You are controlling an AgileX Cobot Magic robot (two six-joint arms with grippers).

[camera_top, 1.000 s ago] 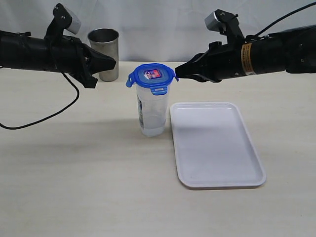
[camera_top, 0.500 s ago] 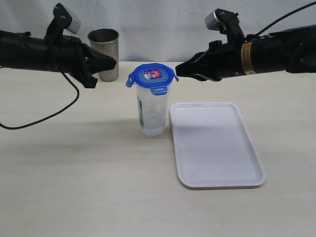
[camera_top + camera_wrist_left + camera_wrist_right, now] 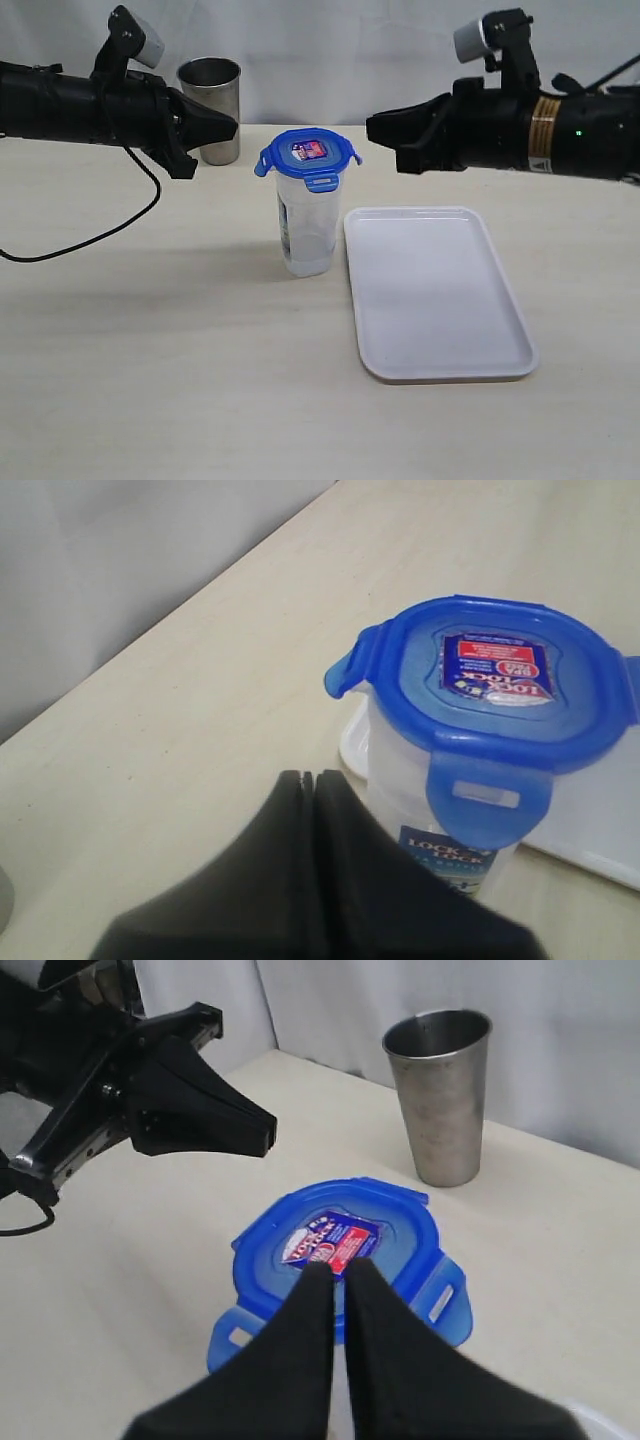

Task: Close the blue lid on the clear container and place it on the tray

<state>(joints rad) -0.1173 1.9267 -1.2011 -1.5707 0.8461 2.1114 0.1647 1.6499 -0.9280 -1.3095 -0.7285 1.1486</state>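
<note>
– Beige wood covers the whole bench [image 3: 150, 400]. It is flat and wide. What is behind it?
– A plain white curtain [image 3: 330, 40]. A steel cup [image 3: 211, 100] stands at the back edge, close to it.
– Where is the clear container [image 3: 305, 230]?
– It stands up straight on the bench, in the middle, just beside the long left edge of the white tray [image 3: 440, 300]. It is not on the tray.
– And the blue lid [image 3: 308, 153]?
– It sits on top of the container. The front flap hangs down. The flaps at the two sides stick out.
– What about the arms?
– The left gripper [image 3: 232, 127] hangs in the air to the left of the lid. Its jaws are pressed tight together and hold nothing. The right gripper [image 3: 370, 128] hangs to the right of the lid, at about the same height. Its jaws are clenched too, with nothing in them. Neither one touches the lid.
– Is there room to move?
– Yes. The tray is bare, and the front of the bench is open. A black cable [image 3: 100, 235] droops low over the bench on the left.
</note>
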